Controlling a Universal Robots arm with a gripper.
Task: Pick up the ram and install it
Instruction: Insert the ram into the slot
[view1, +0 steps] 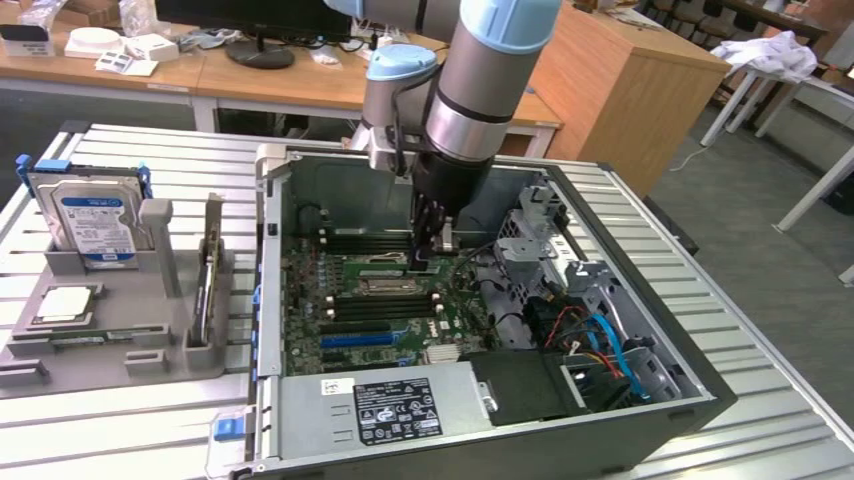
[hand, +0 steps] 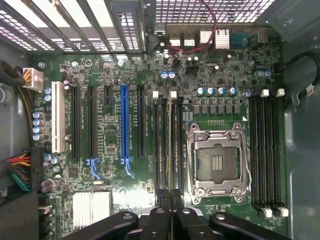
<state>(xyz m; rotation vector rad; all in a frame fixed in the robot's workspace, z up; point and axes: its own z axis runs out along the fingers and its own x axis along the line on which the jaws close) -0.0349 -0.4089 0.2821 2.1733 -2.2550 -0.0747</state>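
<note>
The open computer case (view1: 271, 300) exposes the motherboard (hand: 115, 75). Toward its far side, the gripper (hand: 170, 199) is clamped on what appears to be the ram (hand: 170, 145), held edge-on along a memory slot (hand: 161, 145) beside the processor socket (hand: 218, 159), lined up for seating.

Inside the computer case (view1: 587, 445) the gripper (hand: 170, 197) hangs over the motherboard (view1: 350, 305), the ram (hand: 170, 145) seemingly in its grip; outside the case, on the exterior view's left, stands the hard drive (view1: 96, 222).

Wooden desks (view1: 267, 85) and tall wooden cabinet (view1: 627, 90) on grey floor (view1: 747, 230).
</note>
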